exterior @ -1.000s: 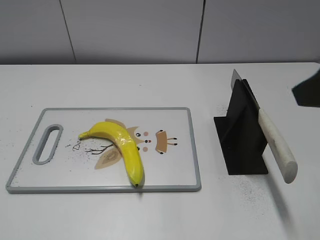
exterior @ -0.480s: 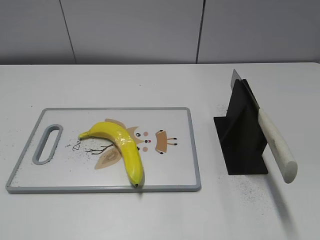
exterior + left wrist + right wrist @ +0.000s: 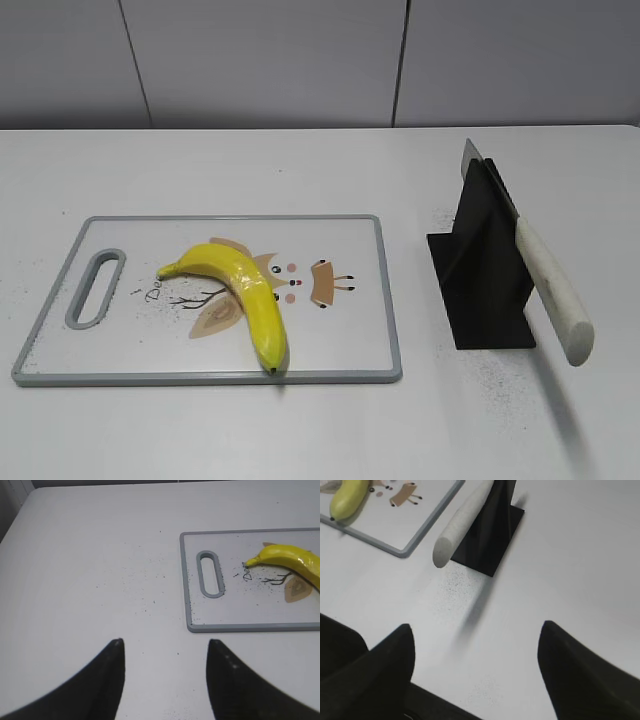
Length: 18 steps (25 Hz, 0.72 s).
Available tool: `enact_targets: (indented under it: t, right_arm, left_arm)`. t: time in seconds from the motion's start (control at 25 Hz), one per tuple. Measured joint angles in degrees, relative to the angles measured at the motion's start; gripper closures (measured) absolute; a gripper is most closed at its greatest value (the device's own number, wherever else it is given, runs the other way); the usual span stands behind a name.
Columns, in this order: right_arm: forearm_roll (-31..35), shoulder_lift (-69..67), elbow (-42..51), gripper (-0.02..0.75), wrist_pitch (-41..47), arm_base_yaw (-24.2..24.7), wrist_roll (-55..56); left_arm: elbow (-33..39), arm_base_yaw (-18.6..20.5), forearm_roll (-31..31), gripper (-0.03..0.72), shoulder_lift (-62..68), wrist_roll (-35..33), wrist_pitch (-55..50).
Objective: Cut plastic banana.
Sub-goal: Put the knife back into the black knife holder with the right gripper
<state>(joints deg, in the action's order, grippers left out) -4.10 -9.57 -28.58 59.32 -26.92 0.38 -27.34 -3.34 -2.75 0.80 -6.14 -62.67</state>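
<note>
A yellow plastic banana (image 3: pixel 240 295) lies on a white cutting board (image 3: pixel 340 340) with a grey rim, left of centre. It also shows in the left wrist view (image 3: pixel 295 562) and the right wrist view (image 3: pixel 347 497). A knife with a white handle (image 3: pixel 553 290) rests slanted in a black stand (image 3: pixel 480 275); the handle shows in the right wrist view (image 3: pixel 462 522). My left gripper (image 3: pixel 165 647) is open over bare table left of the board (image 3: pixel 187 600). My right gripper (image 3: pixel 476 635) is open over bare table in front of the stand (image 3: pixel 492 535). Neither gripper shows in the exterior view.
The white table (image 3: pixel 300 170) carries dark specks around the board and stand. A grey wall (image 3: pixel 300 60) runs behind it. The board has a handle slot (image 3: pixel 95 288) at its left end.
A dark part of the right arm at the right edge of the exterior view one second ago has left the view. The banana, board and knife have not moved.
</note>
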Motion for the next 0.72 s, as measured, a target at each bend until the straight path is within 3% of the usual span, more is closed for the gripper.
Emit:
enact_targets:
  t: [0.4, 0.72]
  right_arm:
    - [0.06, 9.66, 0.0, 0.158, 0.05, 1.04, -0.06]
    - [0.43, 9.88, 0.0, 0.158, 0.05, 14.74, -0.06]
  left_arm:
    - [0.0, 0.0, 0.0, 0.196, 0.0, 0.0, 0.0]
    - [0.0, 0.07, -0.02, 0.196, 0.0, 0.0, 0.0]
